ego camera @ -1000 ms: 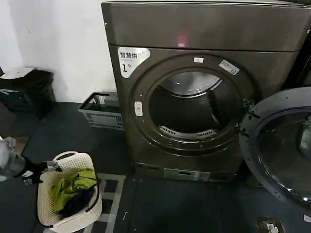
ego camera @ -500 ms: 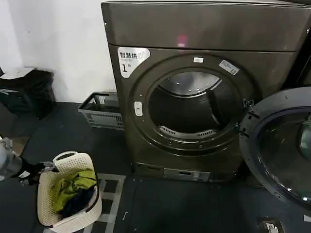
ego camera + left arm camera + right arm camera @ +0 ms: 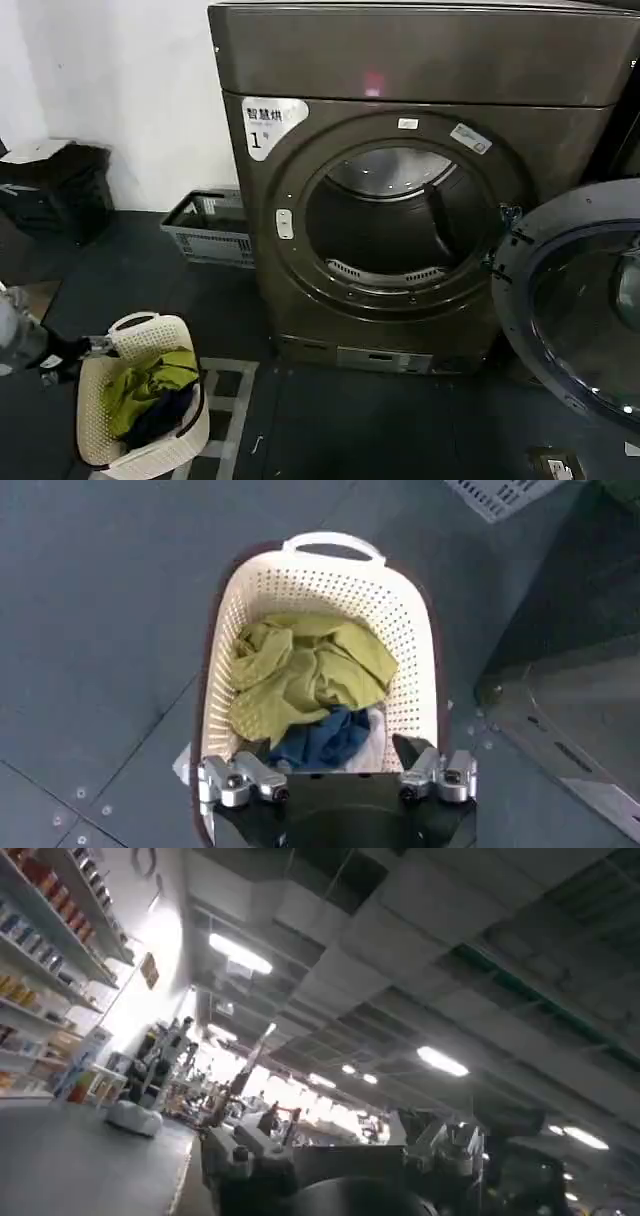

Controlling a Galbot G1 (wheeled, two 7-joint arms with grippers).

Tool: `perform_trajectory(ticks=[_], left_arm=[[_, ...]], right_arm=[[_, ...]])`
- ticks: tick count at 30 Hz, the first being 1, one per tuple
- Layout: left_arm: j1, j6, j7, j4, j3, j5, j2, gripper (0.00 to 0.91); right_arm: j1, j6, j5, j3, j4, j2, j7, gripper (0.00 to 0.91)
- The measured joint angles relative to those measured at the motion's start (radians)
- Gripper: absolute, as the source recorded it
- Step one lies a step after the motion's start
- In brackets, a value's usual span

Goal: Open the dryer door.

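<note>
dryer [image 3: 420, 60] stood centre w/ sticker marked 1 [image 3: 268, 124] and small red light [image 3: 374, 84] on its front; dryer door [image 3: 575, 300] was swung fully out to the robot's right on its hinge, glass facing forward, drum mouth [image 3: 398, 225] exposed, so task looked done; left gripper [image 3: 337, 778] hovered low at the robot's left over the white laundry basket [image 3: 310, 565], jaws spread wide, nothing held, prob clear of the door's swing; green cloth [image 3: 300, 665] and blue cloth [image 3: 325, 738] lay in the basket; right gripper [image 3: 340, 1148] pointed up at ceiling lights [image 3: 240, 953], jaws apart and empty, seemingly parked; grey crate [image 3: 210, 228] sat on floor beside dryer.
</note>
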Motion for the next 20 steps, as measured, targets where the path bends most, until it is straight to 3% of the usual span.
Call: perform_trajectory(ticks=[6, 16, 20], left_arm=[[0.001, 0.0, 0.002, -0.002, 0.001, 0.006, 0.0, 0.907], [0.003, 0.0, 0.005, 0.001, 0.001, 0.007, 0.0, 0.907], [0.0, 0.0, 0.005, -0.002, 0.001, 0.006, 0.001, 0.907]], right_arm=[[0.003, -0.006, -0.001, -0.01, 0.0, 0.001, -0.024, 0.907], [-0.002, -0.14, 0.067, -0.025, 0.017, 0.021, -0.16, 0.907], [0.001, -0.146, 0.07, -0.039, 0.026, 0.034, -0.203, 0.907]])
